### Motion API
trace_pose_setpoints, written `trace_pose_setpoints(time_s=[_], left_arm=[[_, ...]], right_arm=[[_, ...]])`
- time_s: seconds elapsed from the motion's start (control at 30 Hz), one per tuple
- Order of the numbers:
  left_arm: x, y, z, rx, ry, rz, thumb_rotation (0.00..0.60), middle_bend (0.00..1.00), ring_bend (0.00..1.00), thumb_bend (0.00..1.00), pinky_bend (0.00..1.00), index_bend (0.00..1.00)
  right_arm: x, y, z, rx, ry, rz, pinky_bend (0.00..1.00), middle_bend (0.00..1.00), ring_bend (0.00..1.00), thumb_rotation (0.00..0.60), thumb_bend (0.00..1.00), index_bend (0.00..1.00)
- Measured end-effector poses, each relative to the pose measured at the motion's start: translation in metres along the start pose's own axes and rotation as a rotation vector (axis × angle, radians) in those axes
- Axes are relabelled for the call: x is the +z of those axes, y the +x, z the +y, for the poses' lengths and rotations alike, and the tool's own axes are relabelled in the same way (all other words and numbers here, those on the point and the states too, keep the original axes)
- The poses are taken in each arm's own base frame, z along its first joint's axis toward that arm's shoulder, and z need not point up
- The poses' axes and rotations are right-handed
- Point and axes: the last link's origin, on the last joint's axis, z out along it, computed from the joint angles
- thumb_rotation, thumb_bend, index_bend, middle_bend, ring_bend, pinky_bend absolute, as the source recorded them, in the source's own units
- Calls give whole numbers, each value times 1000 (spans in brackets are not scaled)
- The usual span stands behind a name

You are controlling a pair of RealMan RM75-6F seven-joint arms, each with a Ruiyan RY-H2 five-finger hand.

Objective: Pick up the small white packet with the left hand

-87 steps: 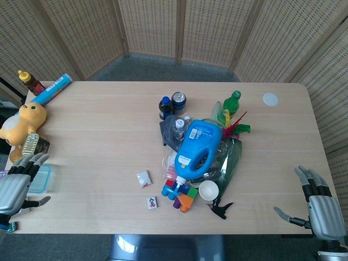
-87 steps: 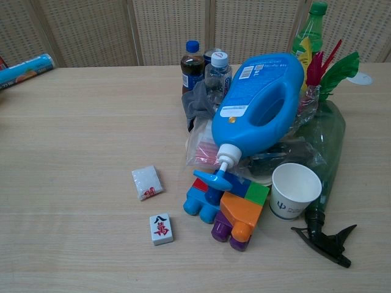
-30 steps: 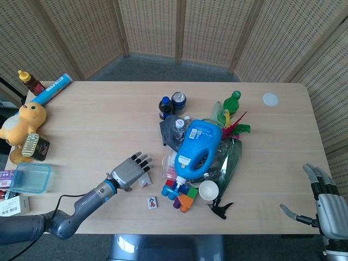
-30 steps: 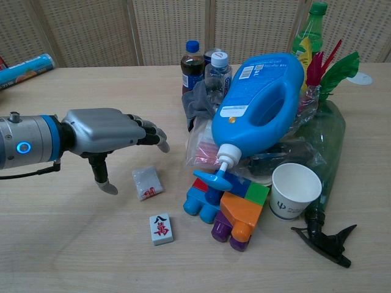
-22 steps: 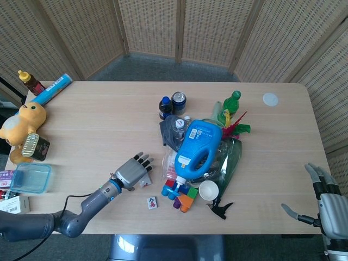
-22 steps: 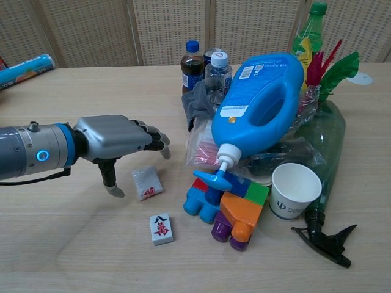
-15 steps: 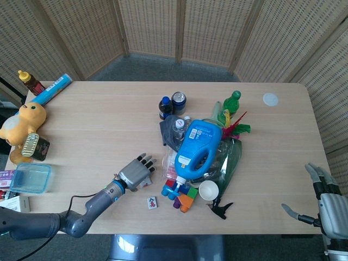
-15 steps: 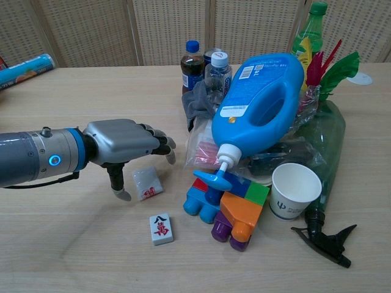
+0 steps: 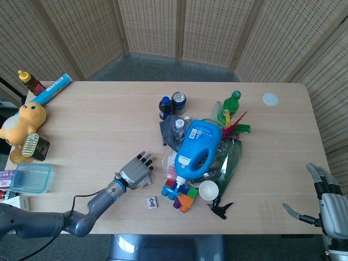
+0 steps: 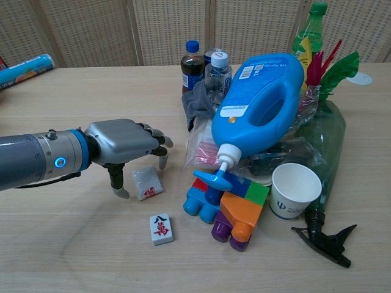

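The small white packet (image 10: 146, 182) with red print lies flat on the table, just left of the toy blocks. In the head view only its edge (image 9: 145, 185) peeks out from under my left hand (image 9: 136, 171). My left hand (image 10: 125, 145) hovers directly over the packet, palm down, fingers spread and curving downward, thumb hanging at the packet's left side. Nothing is held in it. My right hand (image 9: 326, 200) stays open at the table's near right corner, holding nothing.
A mahjong tile (image 10: 160, 228) lies in front of the packet. Coloured blocks (image 10: 225, 208), a blue detergent jug (image 10: 259, 101), a paper cup (image 10: 294, 190), bottles (image 10: 192, 63) and a plastic bag crowd the right. A plush duck (image 9: 22, 122) and a clear box (image 9: 31, 178) sit far left.
My left hand came in from the left edge, moved right across the table and settled lower over the packet, fingers curling down. The right hand barely moved.
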Motion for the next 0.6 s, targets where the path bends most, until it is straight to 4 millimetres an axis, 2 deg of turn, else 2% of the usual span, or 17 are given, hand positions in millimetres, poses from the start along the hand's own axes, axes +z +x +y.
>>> trace_pose_setpoints(time_s=[0.2, 0.43, 0.6], left_arm=[[3, -4, 4, -10, 7, 1, 600, 0, 0, 0, 0, 370], [4, -4, 4, 9, 25, 30, 600, 0, 0, 0, 0, 603], [3, -6, 2, 27, 35, 37, 600, 0, 0, 0, 0, 638]], right_arm=[[0, 0, 1, -1, -3, 0, 0, 0, 0, 372, 0, 0], [0, 0, 1, 1, -2, -1, 0, 0, 0, 371, 0, 0], [0, 0, 1, 1, -1, -2, 0, 0, 0, 373, 0, 0]])
